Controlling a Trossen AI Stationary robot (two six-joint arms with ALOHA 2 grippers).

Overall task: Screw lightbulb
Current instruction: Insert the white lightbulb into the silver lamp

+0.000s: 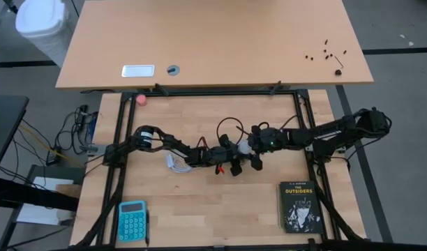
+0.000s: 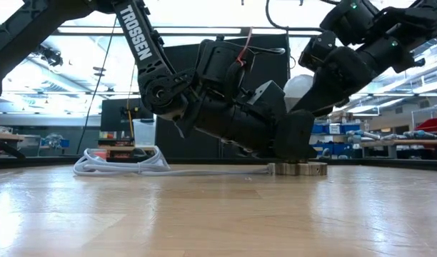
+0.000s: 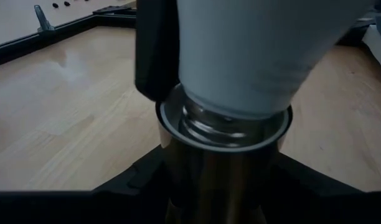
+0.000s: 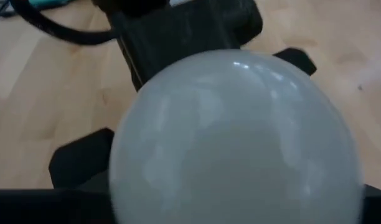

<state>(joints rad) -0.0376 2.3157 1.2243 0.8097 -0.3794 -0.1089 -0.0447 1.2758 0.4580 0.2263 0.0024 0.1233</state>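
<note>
The white lightbulb [image 2: 298, 88] stands over a metal socket [image 3: 221, 174]. The bulb's threaded base [image 3: 225, 123] sits in the socket's mouth, with threads showing above the rim. The socket's round foot [image 2: 297, 169] rests on the table, and its white cord [image 2: 118, 163] trails off to a coil. My left gripper [image 2: 295, 143] reaches in from the table's left and is shut on the socket. My right gripper [image 2: 325, 75] comes from the right and is shut on the bulb, whose globe [image 4: 240, 137] fills the right wrist view. My left gripper pinches the socket's metal barrel [image 3: 178, 186] between its two fingers [image 3: 134, 180], low on the barrel. It comes from the table's left, almost level. The socket stands upright with its foot on the table. My right gripper holds the bulb by its white globe and neck, slanting down from the table's right. One finger [image 3: 156, 56] lies along the neck; the bulb hides the other. The bulb stands nearly upright, its screw base in the socket's mouth.
A black book [image 1: 298, 206] lies near the front right and a blue calculator [image 1: 132, 219] near the front left. A pink ball [image 1: 141, 99] sits at the far left. Black frame rails [image 1: 117, 139] run along the table's sides. The cord's coil [image 1: 175, 162] lies left of the socket.
</note>
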